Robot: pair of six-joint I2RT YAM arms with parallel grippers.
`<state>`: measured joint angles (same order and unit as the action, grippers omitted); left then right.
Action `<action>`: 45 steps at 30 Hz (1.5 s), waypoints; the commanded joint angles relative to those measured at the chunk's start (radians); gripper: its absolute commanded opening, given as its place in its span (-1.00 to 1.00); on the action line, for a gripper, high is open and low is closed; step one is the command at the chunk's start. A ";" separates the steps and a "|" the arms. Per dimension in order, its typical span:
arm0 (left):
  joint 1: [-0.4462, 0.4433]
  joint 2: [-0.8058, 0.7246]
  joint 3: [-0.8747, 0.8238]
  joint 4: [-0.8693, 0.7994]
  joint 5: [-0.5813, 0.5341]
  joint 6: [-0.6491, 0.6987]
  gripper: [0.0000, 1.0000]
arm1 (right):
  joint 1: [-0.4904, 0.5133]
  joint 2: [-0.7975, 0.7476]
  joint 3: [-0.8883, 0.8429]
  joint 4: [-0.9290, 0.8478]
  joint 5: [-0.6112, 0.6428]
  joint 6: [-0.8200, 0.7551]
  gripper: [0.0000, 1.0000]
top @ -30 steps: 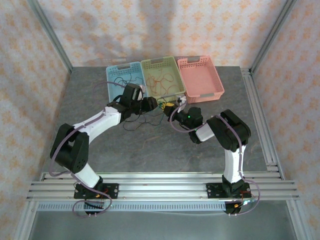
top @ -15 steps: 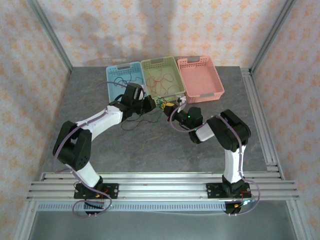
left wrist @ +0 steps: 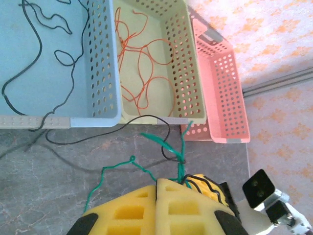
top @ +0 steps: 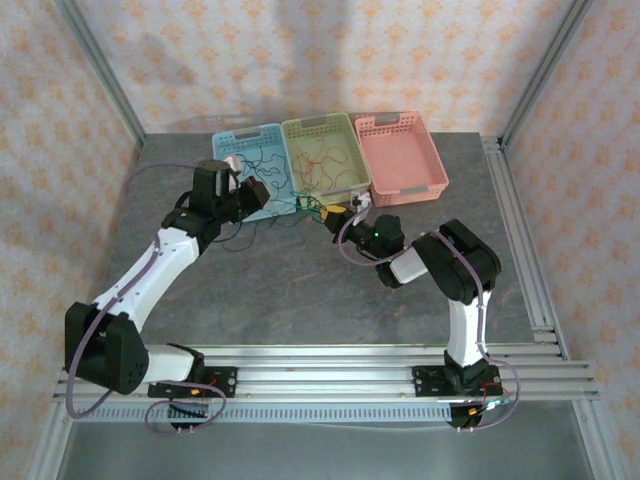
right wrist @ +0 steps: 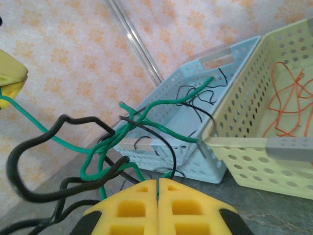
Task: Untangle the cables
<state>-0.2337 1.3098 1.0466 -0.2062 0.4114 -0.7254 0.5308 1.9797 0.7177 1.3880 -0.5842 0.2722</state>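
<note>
A tangle of green and black cables (right wrist: 128,122) hangs between my two grippers, just in front of the baskets. My left gripper (left wrist: 157,181) is shut on a green cable (left wrist: 117,164), which runs to a small knot (left wrist: 181,157). Close behind that knot are the right gripper's yellow fingers (left wrist: 208,185). My right gripper (right wrist: 158,181) is shut on a green strand (right wrist: 161,104), with a thick black cable (right wrist: 29,147) looped at its left. From above, the left gripper (top: 252,194) and right gripper (top: 338,213) stand apart with the green cable (top: 304,205) stretched between them.
Three baskets stand side by side at the back: a blue one (top: 245,133) holding black cables (left wrist: 29,73), a yellow-green one (top: 318,122) holding red-orange cables (left wrist: 142,63), and a pink one (top: 392,120). Loose black strands (top: 238,238) lie on the grey table below the left gripper.
My left gripper closed, then its arm swung left and away from the right gripper, drawing the green cable out. The right arm stayed almost still.
</note>
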 commanded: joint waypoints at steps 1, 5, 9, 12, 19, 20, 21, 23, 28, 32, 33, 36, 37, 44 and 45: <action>0.023 -0.053 -0.031 -0.085 -0.050 0.042 -1.00 | -0.011 -0.017 0.000 0.019 0.021 -0.008 -1.00; 0.082 -0.137 -0.064 -0.112 -0.061 0.041 -1.00 | -0.011 -0.021 -0.007 0.018 0.047 -0.016 -1.00; 0.152 -0.219 -0.060 -0.160 -0.047 0.044 -1.00 | -0.026 -0.021 -0.024 0.018 0.129 0.004 -1.00; 0.176 -0.275 -0.054 -0.191 -0.044 0.049 -1.00 | -0.049 -0.015 -0.038 0.018 0.212 0.054 -1.00; 0.183 -0.382 -0.067 -0.255 -0.032 0.056 -1.00 | -0.068 -0.007 -0.062 0.018 0.325 0.089 -1.00; 0.184 -0.398 -0.062 -0.269 -0.032 0.060 -1.00 | -0.068 -0.006 -0.062 0.019 0.334 0.089 -1.00; 0.186 -0.411 -0.057 -0.284 -0.036 0.065 -1.00 | -0.068 -0.008 -0.064 0.019 0.345 0.087 -1.00; 0.190 -0.442 -0.040 -0.317 -0.047 0.073 -1.00 | -0.070 -0.008 -0.076 0.019 0.396 0.086 -1.00; 0.197 -0.520 0.017 -0.405 -0.105 0.095 -1.00 | -0.081 -0.006 -0.107 0.017 0.531 0.124 -1.00; 0.198 -0.584 0.069 -0.485 -0.193 0.115 -1.00 | -0.111 0.016 -0.111 0.018 0.553 0.219 -1.00; 0.197 -0.598 0.080 -0.501 -0.209 0.118 -1.00 | -0.115 0.021 -0.110 0.018 0.552 0.228 -1.00; 0.197 -0.643 0.125 -0.542 -0.236 0.129 -1.00 | -0.121 0.021 -0.118 0.017 0.568 0.236 -1.00; 0.197 -0.655 0.142 -0.557 -0.244 0.133 -1.00 | -0.121 0.017 -0.121 0.014 0.578 0.231 -1.00; 0.197 -0.685 0.180 -0.587 -0.227 0.151 -1.00 | -0.120 0.030 -0.081 0.018 0.426 0.226 -1.00; 0.198 -0.676 0.163 -0.569 -0.192 0.143 -1.00 | -0.120 0.038 -0.062 0.018 0.377 0.243 -1.00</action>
<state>-0.0570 0.6647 1.1683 -0.8120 0.2913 -0.6006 0.4793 1.9690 0.6403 1.5032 -0.2661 0.5026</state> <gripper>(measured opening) 0.044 0.046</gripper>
